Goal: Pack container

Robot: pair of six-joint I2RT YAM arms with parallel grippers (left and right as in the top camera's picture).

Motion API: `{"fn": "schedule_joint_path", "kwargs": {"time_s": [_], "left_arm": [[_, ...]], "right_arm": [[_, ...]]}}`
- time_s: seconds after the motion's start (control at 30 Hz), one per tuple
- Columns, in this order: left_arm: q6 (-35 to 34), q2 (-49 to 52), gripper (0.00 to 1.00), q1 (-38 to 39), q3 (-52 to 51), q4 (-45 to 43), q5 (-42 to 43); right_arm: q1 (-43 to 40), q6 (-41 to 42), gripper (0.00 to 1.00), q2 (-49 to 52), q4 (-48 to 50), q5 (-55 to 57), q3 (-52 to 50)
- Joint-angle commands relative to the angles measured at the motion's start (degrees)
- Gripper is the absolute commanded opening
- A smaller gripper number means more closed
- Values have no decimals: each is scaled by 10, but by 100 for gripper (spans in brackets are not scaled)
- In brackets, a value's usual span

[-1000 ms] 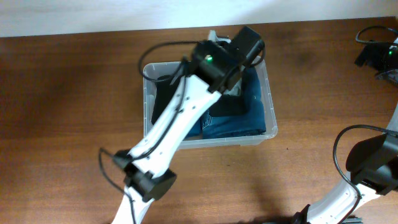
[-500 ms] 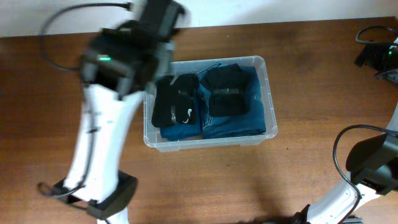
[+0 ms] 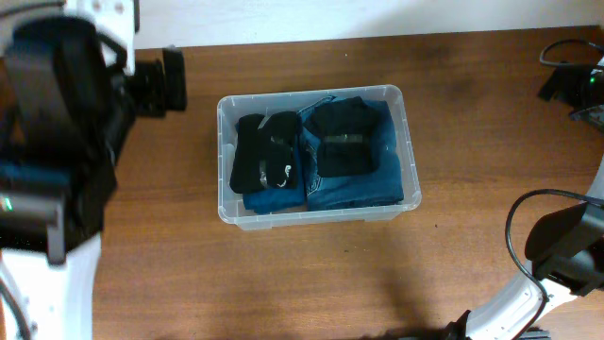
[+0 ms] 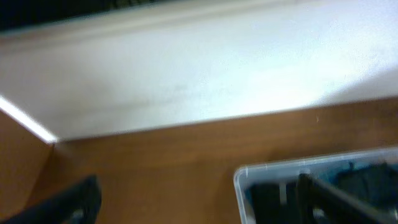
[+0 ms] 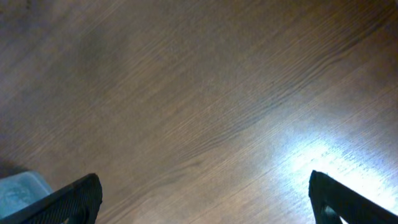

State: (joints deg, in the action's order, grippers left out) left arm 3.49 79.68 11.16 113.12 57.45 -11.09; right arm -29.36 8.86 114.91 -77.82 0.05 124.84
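The container, a clear plastic tub with a rolled rim, stands in the middle of the wooden table. It holds folded blue jeans with black garments on top. My left gripper is open and empty, raised well to the left of the tub; its corner shows in the left wrist view. In the overhead view the left arm fills the left side. My right gripper is open and empty above bare table.
A white wall runs along the table's far edge. Black cables and gear lie at the far right. The right arm's base sits at the lower right. A pale tub corner shows in the right wrist view.
My left arm has pulled out of the tub and swung far to the left and up, leaving the black garments lying in the tub. The right arm has not moved.
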Motion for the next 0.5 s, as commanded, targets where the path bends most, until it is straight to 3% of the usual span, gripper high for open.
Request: {"fn": "schedule_joint_path", "kwargs": {"time_s": [0.0,0.17,0.2,0.47], "left_arm": [[13,-90,99,-1,-189,-87,24],[13,-217,99,-2,-449,-241,28],[13,-266,99,-3,-548,-305,27],[13,-452,99,-3,-878,-582,29]], "right_arm": [[1,2,98,-2,0,0,9],[1,2,98,-2,1,0,9],[1,2,98,-2,1,0,9],[1,2,98,-2,0,0,9]]}}
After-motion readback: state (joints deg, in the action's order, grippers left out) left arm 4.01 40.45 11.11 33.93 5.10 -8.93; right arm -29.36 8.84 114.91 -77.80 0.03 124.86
